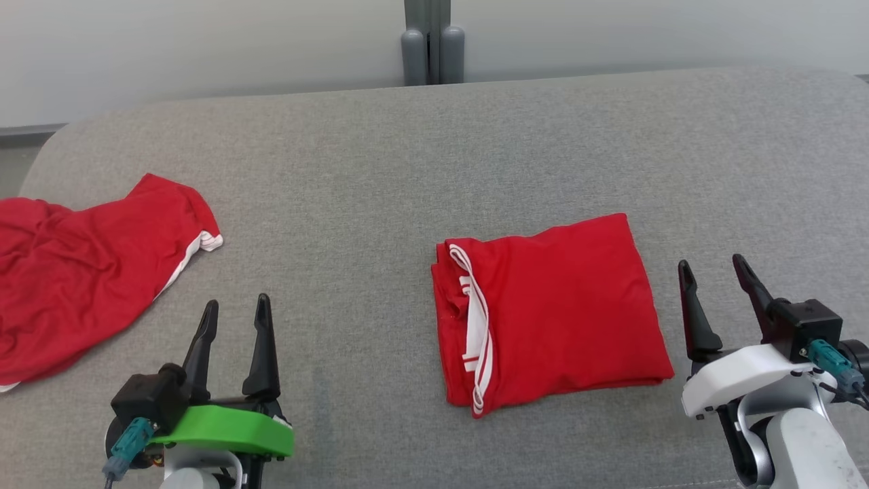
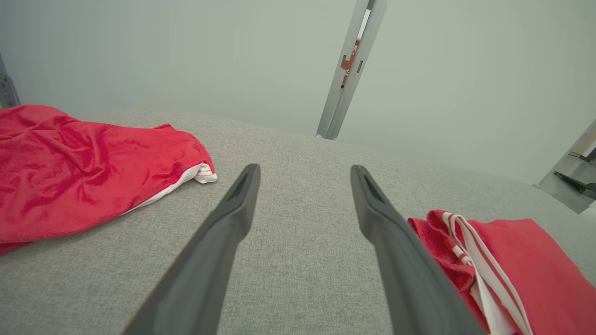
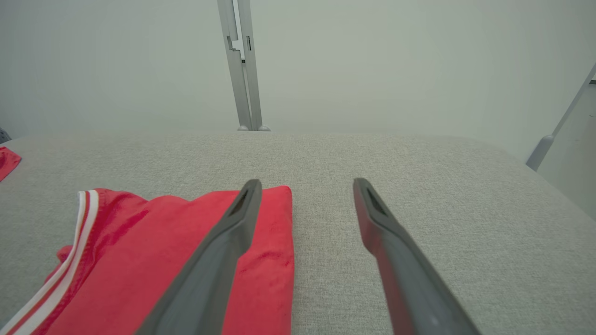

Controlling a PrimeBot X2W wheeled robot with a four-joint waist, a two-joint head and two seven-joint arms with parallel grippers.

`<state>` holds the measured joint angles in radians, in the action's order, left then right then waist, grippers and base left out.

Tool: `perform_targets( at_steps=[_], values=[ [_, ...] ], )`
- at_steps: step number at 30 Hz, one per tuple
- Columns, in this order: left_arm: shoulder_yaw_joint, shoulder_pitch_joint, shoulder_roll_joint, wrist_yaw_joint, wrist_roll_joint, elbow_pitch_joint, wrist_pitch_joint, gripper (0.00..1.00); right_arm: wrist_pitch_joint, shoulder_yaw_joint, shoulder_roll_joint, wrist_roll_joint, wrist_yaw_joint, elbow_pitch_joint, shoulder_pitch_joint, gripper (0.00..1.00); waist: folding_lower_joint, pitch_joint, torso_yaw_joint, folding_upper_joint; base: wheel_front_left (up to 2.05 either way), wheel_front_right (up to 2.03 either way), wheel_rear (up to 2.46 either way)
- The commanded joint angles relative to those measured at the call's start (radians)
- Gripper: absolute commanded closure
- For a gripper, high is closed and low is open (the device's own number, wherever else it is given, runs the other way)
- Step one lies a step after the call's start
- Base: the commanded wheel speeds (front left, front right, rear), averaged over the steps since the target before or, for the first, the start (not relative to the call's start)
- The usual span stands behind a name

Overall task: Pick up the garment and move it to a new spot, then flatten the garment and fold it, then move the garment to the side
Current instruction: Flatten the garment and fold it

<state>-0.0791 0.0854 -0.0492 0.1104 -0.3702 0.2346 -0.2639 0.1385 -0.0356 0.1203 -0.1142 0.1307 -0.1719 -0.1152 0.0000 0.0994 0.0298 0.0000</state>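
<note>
The left gripper [image 1: 237,300] has its two dark fingers spread apart and grasps nothing, poised over bare grey cloth. The right gripper [image 1: 711,261] is likewise spread and empty, just beside the right edge of the folded red garment [image 1: 563,305]. That garment lies as a neat rectangle right of centre on the grey padded table [image 1: 380,149], with white-striped trim along its left edge. A second red garment [image 1: 75,272] lies crumpled at far left.
</note>
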Motion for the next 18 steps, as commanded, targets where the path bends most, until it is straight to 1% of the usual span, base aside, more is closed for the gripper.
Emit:
perform_targets(
  at_steps=[1,7,18],
  values=[
    [0.009,-0.026,-0.003,0.005,0.015,-0.005,0.0,0.0,0.016,0.013,0.009,-0.009,0.0,-0.015,0.009,0.0,0.0,-0.027,-0.03,0.0,0.0,0.0,0.0],
    [0.028,-0.069,-0.003,0.013,0.035,-0.017,0.0,0.0,0.051,0.062,0.018,-0.041,0.0,-0.078,-0.007,0.0,0.0,-0.057,-0.058,0.0,0.0,0.0,0.0],
    [0.042,-0.093,-0.003,0.015,0.033,-0.02,0.0,0.0,0.077,0.089,0.021,-0.068,0.0,-0.12,-0.026,0.0,0.0,-0.072,-0.041,0.0,0.0,0.0,0.0]
  ],
)
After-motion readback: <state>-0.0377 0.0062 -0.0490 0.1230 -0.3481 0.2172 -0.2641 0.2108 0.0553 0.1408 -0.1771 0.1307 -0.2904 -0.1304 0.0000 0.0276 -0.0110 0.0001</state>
